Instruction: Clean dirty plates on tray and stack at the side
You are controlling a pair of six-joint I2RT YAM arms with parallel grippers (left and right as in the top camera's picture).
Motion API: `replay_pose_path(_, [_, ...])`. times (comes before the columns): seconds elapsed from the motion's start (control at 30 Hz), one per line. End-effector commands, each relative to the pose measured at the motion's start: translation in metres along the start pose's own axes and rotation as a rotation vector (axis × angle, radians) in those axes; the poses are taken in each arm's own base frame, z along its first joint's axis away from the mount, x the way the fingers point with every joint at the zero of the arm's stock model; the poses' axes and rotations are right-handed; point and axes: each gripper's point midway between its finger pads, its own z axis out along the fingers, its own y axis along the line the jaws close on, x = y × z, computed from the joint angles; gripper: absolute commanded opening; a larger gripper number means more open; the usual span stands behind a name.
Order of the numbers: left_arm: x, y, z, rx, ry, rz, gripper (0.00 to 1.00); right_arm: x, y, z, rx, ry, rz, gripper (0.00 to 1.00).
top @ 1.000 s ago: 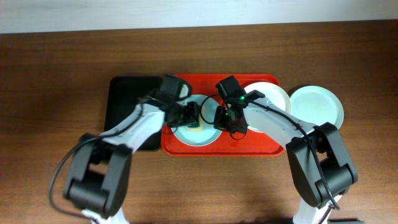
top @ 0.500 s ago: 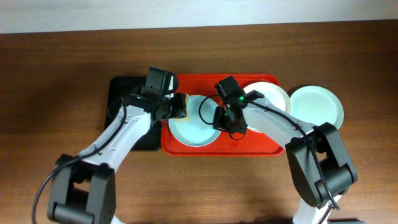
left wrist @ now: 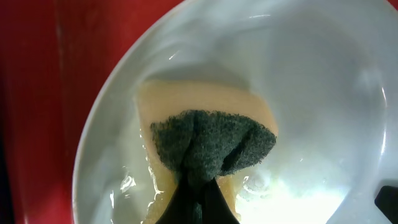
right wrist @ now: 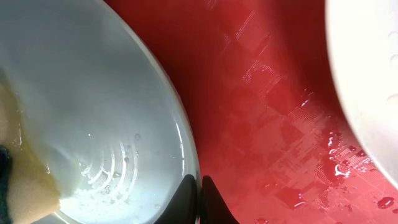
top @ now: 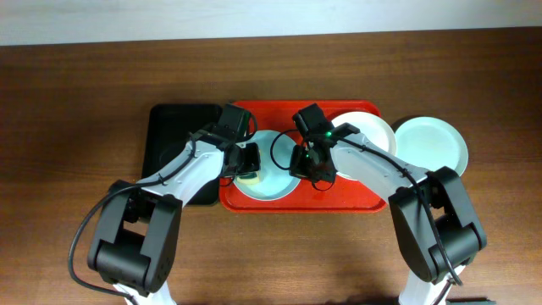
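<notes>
A pale mint-blue plate (top: 273, 175) lies on the left half of the red tray (top: 339, 202). My left gripper (top: 246, 161) is shut on a yellow sponge with a dark green scouring side (left wrist: 211, 144), pressed on the wet plate (left wrist: 323, 93). My right gripper (top: 301, 161) is shut on the plate's right rim (right wrist: 189, 163). A white plate (top: 371, 131) lies on the tray's right half. A second mint-blue plate (top: 432, 142) lies on the table to the right of the tray.
A smaller black tray (top: 174, 140) lies left of the red tray, partly under my left arm. The wet red tray floor (right wrist: 273, 124) and the white plate's edge (right wrist: 360, 81) show in the right wrist view.
My left gripper moved the sponge from the plate's left rim back down onto the plate's left part. The right gripper kept its hold on the rim.
</notes>
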Motion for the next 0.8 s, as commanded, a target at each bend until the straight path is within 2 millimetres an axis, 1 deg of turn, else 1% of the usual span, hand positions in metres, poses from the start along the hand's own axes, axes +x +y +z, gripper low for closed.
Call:
replay_pose_path(0.0, [0.035, -0.001, 0.023, -0.009, 0.13, 0.023, 0.0, 0.001, 0.005, 0.004, 0.001, 0.007, -0.006, 0.04])
replay_pose_path(0.1, [0.049, -0.018, 0.029, 0.03, 0.168, 0.056, 0.0, 0.001, 0.005, 0.004, 0.001, 0.007, -0.006, 0.04])
replay_pose_path(0.17, [0.053, -0.027, 0.029, 0.047, 0.172, 0.077, 0.0, 0.001, 0.005, 0.004, 0.001, 0.007, -0.006, 0.04])
replay_pose_path(0.3, [0.056, -0.05, 0.031, 0.104, 0.16, 0.12, 0.0, 0.001, 0.005, 0.004, 0.001, 0.007, -0.006, 0.04])
replay_pose_path(0.4, [0.057, -0.079, 0.027, 0.248, 0.168, 0.144, 0.0, 0.001, 0.005, 0.004, 0.001, 0.007, -0.006, 0.04])
replay_pose_path(0.47, [0.053, -0.089, 0.023, 0.301, 0.162, 0.149, 0.0, 0.001, 0.004, 0.004, 0.002, 0.008, -0.006, 0.04])
replay_pose_path(0.57, [0.039, -0.09, 0.015, 0.315, 0.123, 0.172, 0.0, 0.001, 0.004, 0.004, 0.003, 0.009, -0.005, 0.04])
replay_pose_path(0.63, [0.023, -0.087, 0.004, 0.312, 0.074, 0.184, 0.0, 0.001, 0.004, 0.004, 0.004, 0.01, -0.005, 0.04])
replay_pose_path(0.7, [0.005, -0.077, -0.008, 0.261, 0.016, 0.17, 0.0, 0.001, 0.004, 0.004, 0.004, 0.01, -0.005, 0.04])
replay_pose_path(0.77, [-0.014, -0.059, -0.023, 0.169, -0.053, 0.15, 0.0, 0.001, 0.004, 0.004, 0.004, 0.01, -0.005, 0.04])
